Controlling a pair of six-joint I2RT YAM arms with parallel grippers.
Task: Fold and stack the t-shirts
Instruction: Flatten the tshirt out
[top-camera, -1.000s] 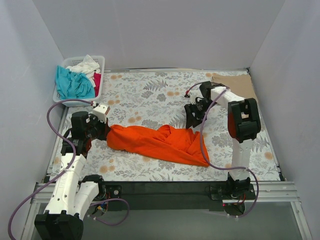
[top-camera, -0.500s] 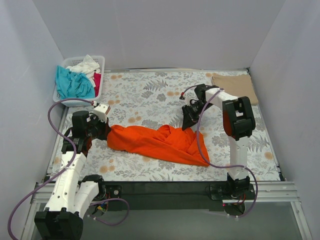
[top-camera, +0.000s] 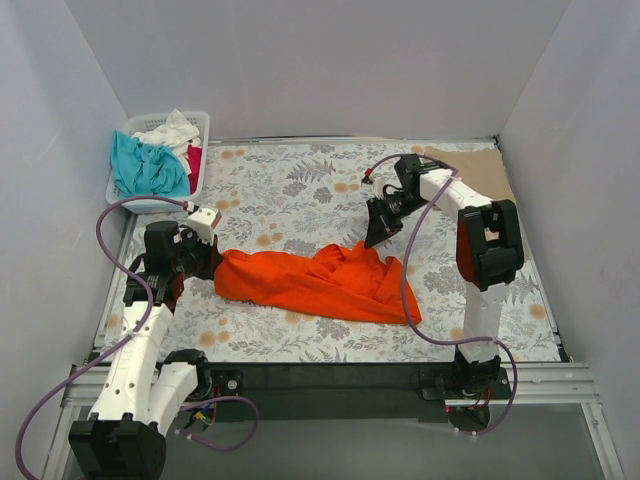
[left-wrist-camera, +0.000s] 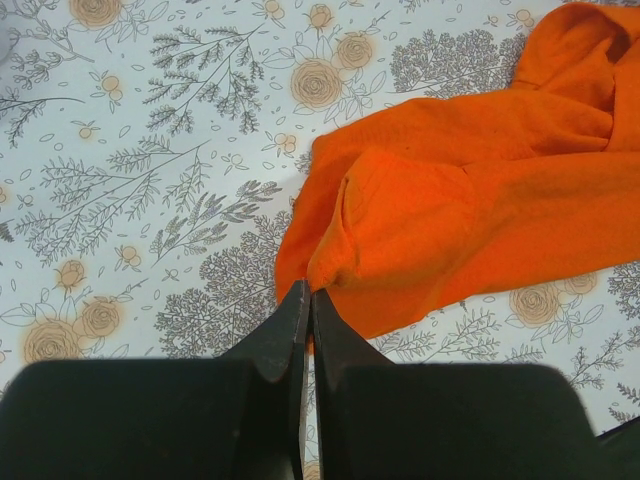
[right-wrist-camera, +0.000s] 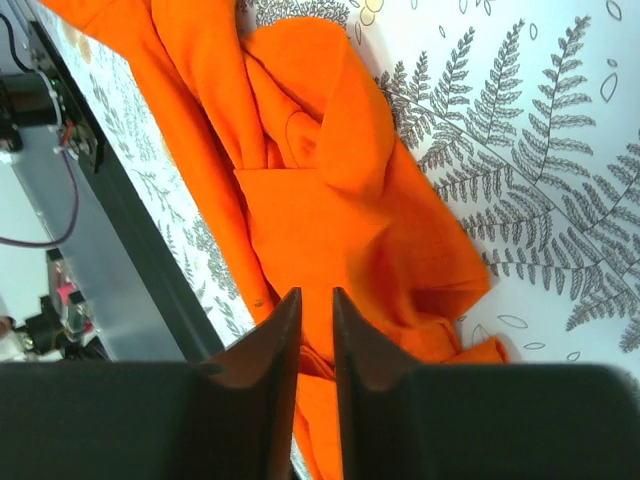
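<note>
The bright orange t-shirt (top-camera: 310, 280) lies crumpled in a long band across the near middle of the table. My left gripper (top-camera: 212, 262) is shut on its left edge, and in the left wrist view the cloth (left-wrist-camera: 480, 210) bunches right at the closed tips (left-wrist-camera: 308, 295). My right gripper (top-camera: 376, 238) is above the shirt's upper right part, jaws narrowed above a fold that peaks up towards them. In the right wrist view orange cloth (right-wrist-camera: 300, 200) fills the slim gap of the gripper (right-wrist-camera: 316, 295). A tan t-shirt (top-camera: 490, 172) lies flat at the back right corner.
A white slatted basket (top-camera: 150, 206) stands at the back left, holding teal (top-camera: 145, 168), white (top-camera: 168, 130) and pink-red (top-camera: 194, 160) t-shirts. The table has a floral cover. Grey walls close in left, right and behind. A black rail runs along the near edge.
My right gripper narrowed its jaws on the orange t-shirt and moved up and away, drawing a fold with it; the shirt's right end shifted slightly. The left arm stayed still.
</note>
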